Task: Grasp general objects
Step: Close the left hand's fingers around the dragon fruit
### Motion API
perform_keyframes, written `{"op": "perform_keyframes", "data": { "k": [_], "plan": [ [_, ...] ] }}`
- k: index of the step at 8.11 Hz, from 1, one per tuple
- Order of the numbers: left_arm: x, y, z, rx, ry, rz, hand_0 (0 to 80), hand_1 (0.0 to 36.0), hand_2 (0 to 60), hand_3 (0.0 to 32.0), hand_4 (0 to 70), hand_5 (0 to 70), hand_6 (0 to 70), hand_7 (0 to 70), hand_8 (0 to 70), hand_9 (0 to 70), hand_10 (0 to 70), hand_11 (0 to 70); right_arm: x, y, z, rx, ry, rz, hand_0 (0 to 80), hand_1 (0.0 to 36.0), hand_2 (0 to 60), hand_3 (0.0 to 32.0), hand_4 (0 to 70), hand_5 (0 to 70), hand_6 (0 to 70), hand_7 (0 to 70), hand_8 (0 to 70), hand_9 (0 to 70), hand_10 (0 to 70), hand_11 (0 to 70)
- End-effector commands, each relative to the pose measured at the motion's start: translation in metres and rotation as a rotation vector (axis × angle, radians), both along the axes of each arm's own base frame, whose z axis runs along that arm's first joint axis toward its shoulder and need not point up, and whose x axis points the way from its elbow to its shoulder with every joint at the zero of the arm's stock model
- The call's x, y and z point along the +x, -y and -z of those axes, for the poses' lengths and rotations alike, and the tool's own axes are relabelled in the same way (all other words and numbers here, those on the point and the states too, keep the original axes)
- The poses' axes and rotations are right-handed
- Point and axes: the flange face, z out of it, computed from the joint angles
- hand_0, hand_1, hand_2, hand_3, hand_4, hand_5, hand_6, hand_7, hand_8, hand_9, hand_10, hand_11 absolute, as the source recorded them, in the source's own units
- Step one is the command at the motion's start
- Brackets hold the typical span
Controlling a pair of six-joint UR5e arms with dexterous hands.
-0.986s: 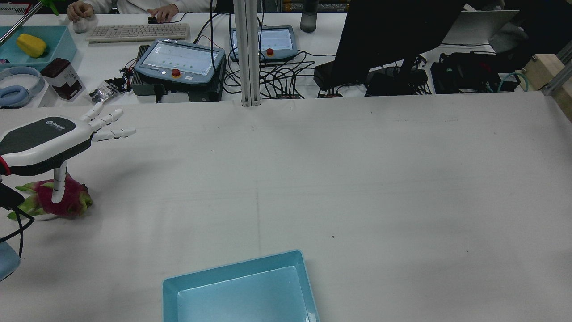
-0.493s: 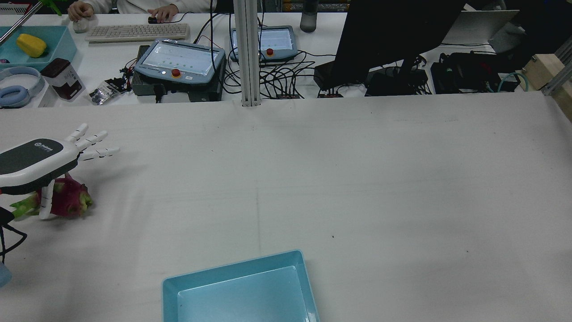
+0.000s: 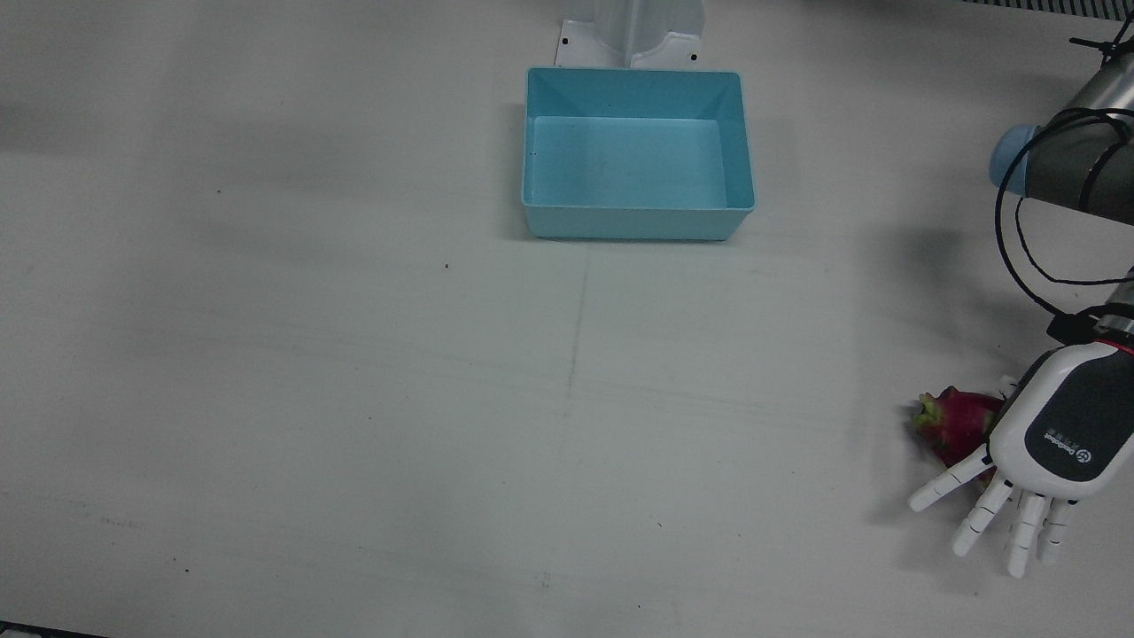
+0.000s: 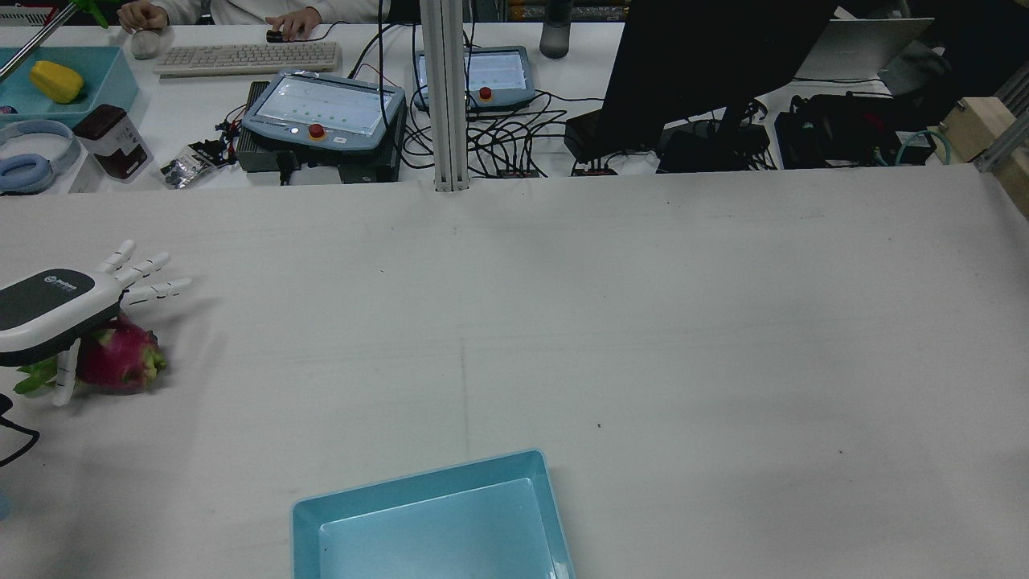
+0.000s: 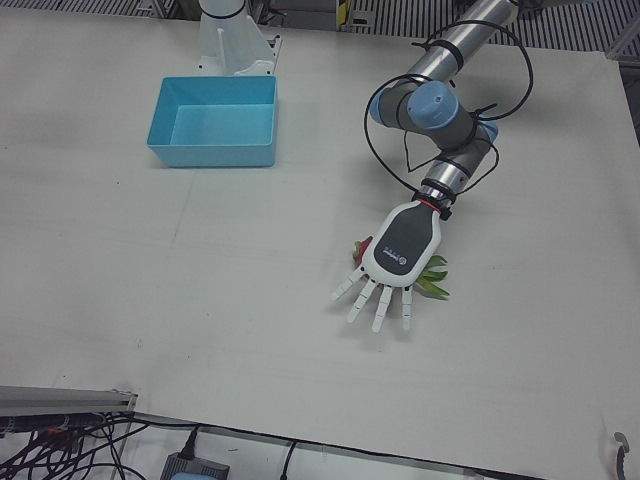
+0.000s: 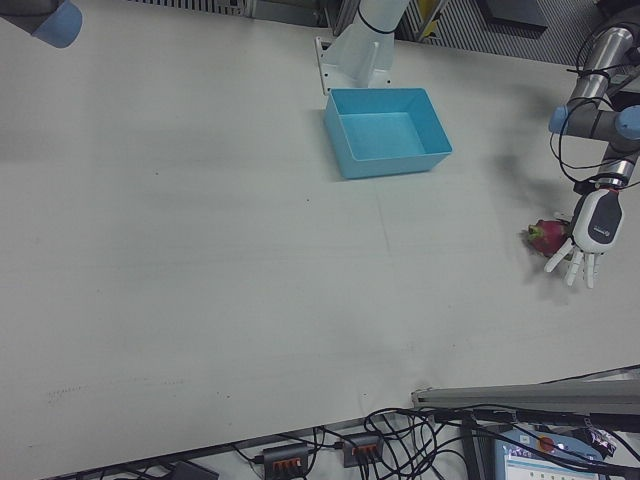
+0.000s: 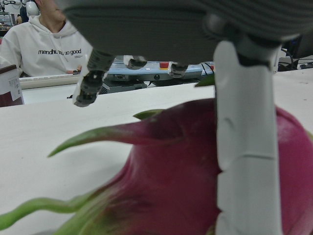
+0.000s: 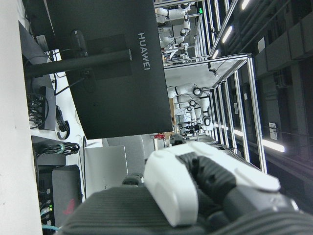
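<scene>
A pink dragon fruit (image 4: 120, 363) with green leaf tips lies on the white table at its left edge. My left hand (image 4: 52, 310) hovers palm down just over it, open, fingers spread flat and pointing away from the robot. Its thumb (image 4: 64, 374) hangs down beside the fruit. The front view shows the hand (image 3: 1054, 434) covering the fruit's (image 3: 955, 424) right part. In the left hand view the fruit (image 7: 166, 191) fills the lower frame, with the thumb (image 7: 247, 147) right before it. The right hand view shows only part of my right hand (image 8: 195, 191).
A light blue bin (image 4: 418, 492) stands at the table's near middle edge, also in the front view (image 3: 633, 80). Beyond the far edge are teach pendants (image 4: 321, 112), cables, a monitor (image 4: 699, 72) and a metal post (image 4: 446, 96).
My left hand has come down and moved back toward the table's left edge, from well above the dragon fruit to just over it. The fruit has not moved.
</scene>
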Motion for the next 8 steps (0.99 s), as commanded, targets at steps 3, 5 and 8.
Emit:
{"op": "perform_keyframes", "data": {
  "k": [3,5,8],
  "plan": [
    [-0.008,-0.013,-0.031,0.006,0.013,0.006,51.1,18.0,1.0,27.6,0.0,0.0,0.0,4.8,0.0,0.0,0.0,0.0,0.0,0.0,0.0,0.0,0.001,0.0,0.0,0.0,0.0,0.0,0.0,0.0,0.0,0.0,0.0,0.0,0.0,0.0],
    [-0.008,-0.013,-0.029,0.008,0.011,0.006,52.3,20.0,4.3,31.4,0.0,0.0,0.0,1.6,0.0,0.0,0.0,0.0,0.0,0.0,0.0,0.0,0.001,0.0,0.0,0.0,0.0,0.0,0.0,0.0,0.0,0.0,0.0,0.0,0.0,0.0],
    [0.004,-0.018,-0.031,0.003,0.015,-0.017,47.8,26.6,58.1,0.0,12.4,70.0,0.0,0.1,0.0,0.0,0.0,0.0,0.0,0.0,0.0,0.0,0.001,0.0,0.0,0.0,0.0,0.0,0.0,0.0,0.0,0.0,0.0,0.0,0.0,0.0]
  ]
}}
